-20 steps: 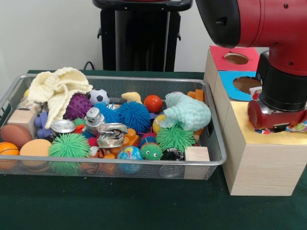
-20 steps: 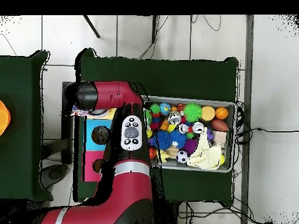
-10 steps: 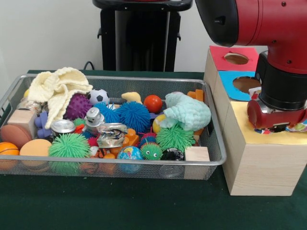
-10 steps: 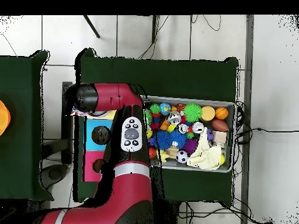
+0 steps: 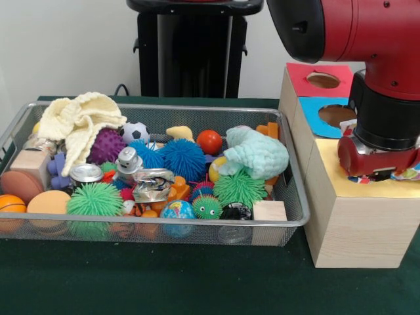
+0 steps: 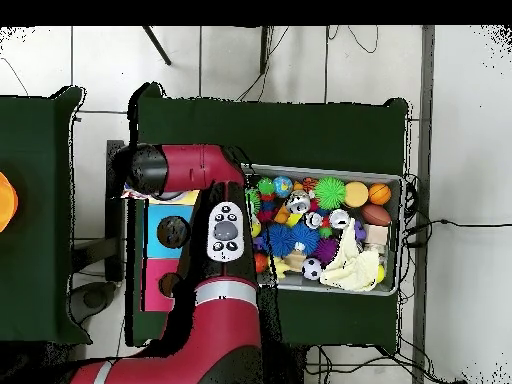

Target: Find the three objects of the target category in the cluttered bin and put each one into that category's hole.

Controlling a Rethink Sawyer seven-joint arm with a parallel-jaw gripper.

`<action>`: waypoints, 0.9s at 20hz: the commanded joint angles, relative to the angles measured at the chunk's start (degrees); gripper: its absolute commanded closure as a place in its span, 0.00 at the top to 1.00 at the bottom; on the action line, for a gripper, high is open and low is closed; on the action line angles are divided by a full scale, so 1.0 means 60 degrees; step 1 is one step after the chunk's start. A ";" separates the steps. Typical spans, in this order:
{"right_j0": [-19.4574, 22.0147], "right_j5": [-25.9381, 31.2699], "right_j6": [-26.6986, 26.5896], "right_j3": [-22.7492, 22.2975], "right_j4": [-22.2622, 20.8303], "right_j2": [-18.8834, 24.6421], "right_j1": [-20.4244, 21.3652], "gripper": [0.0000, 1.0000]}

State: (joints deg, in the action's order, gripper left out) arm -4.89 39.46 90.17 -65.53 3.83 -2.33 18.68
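Where bin abuts box

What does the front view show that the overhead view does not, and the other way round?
Only the front view shows the arm's end low over the box's yellow panel and the box's wooden side. Only the overhead view shows the tiled floor and a second green table. Both show the wire bin of toys and the blue panel's hole.

The red and black arm is bent down over the wooden box, its wrist held low above the yellow panel; the fingers are hidden.
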 commanded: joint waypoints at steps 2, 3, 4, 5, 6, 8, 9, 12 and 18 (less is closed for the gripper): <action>0.0217 -0.1864 0.2496 -0.1476 0.0026 0.0309 -0.1279 1.00; 0.0208 -0.1831 0.2493 -0.1499 0.0040 0.0299 -0.1244 1.00; 0.0210 -0.1817 0.2487 -0.1528 0.0051 0.0299 -0.1213 1.00; 0.0207 -0.1818 0.2481 -0.1528 0.0056 0.0295 -0.1211 1.00; 0.0196 -0.1860 0.2466 -0.1497 0.0028 0.0272 -0.1226 1.00; 0.0190 -0.1920 0.2427 -0.1457 -0.0014 0.0247 -0.1243 1.00; 0.0187 -0.1934 0.2424 -0.1460 -0.0019 0.0240 -0.1236 1.00; 0.0198 -0.2050 0.2406 -0.1467 -0.0033 0.0255 -0.1257 1.00; 0.0136 -0.1313 0.2341 -0.1697 0.0099 0.0189 -0.0717 1.00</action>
State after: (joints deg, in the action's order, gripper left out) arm -5.12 37.31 90.17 -67.00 4.03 -2.61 19.29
